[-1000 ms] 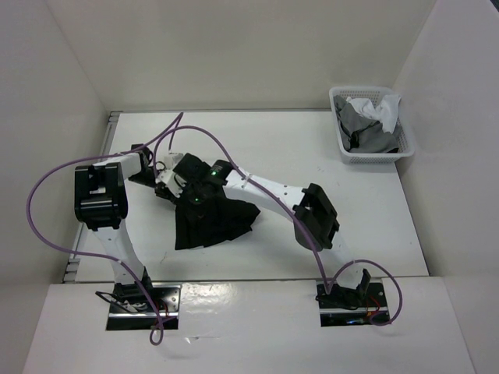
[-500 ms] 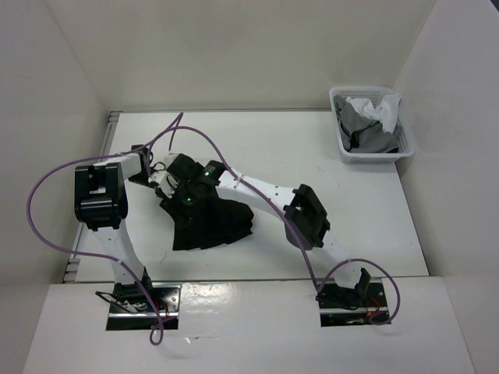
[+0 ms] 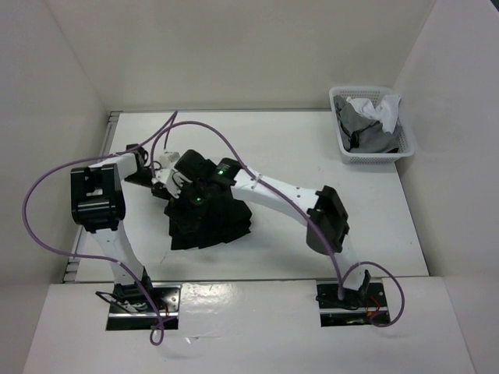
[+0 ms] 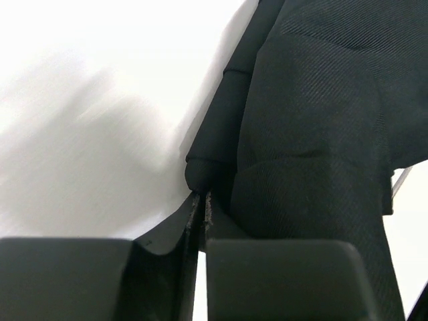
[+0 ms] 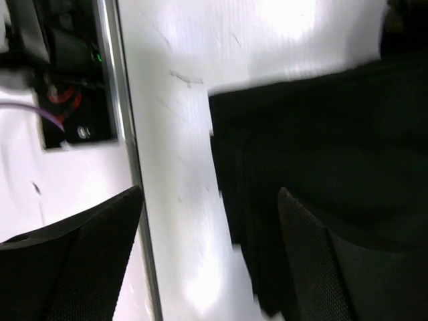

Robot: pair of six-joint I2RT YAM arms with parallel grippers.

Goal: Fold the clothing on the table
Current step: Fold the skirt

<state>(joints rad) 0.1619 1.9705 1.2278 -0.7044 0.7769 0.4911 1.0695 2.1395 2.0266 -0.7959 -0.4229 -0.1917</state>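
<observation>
We see the black pleated skirt [image 3: 209, 222], gathered more compactly than a second earlier, at left-centre of the white tabletop [image 3: 312, 148], the left fingers [image 4: 175, 231] clenched at its hem and the right fingers [image 5: 87, 261] spread open above it.

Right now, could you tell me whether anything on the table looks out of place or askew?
Nothing damaged or spilled. The black skirt lies in an uneven bundle, its folded edges stepped rather than flush. In the basket, the grey and white garments heap above the rim.
</observation>
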